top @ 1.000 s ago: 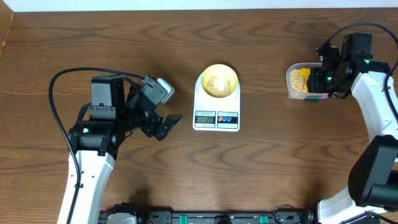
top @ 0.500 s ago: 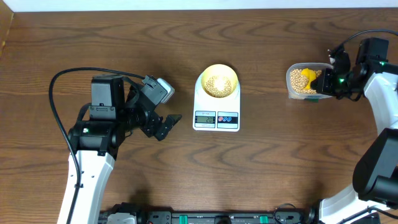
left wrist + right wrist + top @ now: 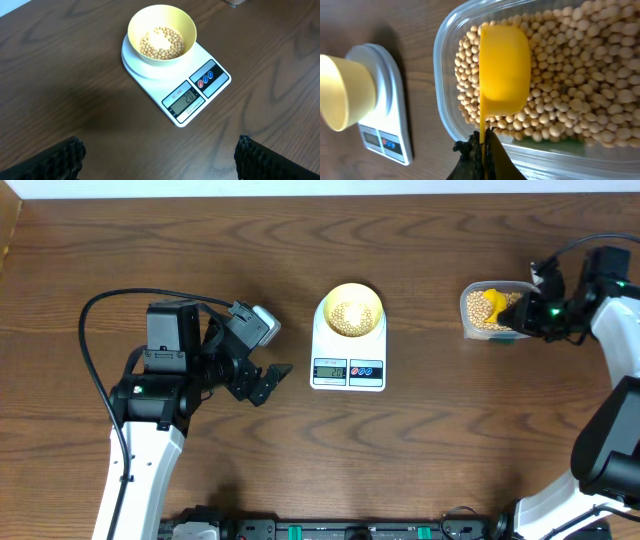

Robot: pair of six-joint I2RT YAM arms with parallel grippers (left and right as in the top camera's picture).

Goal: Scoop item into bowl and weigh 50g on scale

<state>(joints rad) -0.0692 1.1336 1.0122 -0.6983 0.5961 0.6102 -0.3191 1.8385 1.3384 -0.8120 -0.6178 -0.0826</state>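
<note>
Two arms at the brown wooden table. The right arm has only tilted a bit over the last sec, its gripper still over the tub; it now reaches in from the tub's right side. Left arm unmoved, parked left of the scale, left gripper jaws wide, empty. Clear rectangular plastic tub is at far right. White flat digital scale sits mid-table, display reads 20, so short of 50 and more scoops needed. Small pale-yellow bowl sits on it w/ a thin layer of small tan beans. Right gripper is clamped on the handle of the bright-yellow plastic scoop. Its cup rests on the tub's beans, prob. lining up the next dig.
</note>
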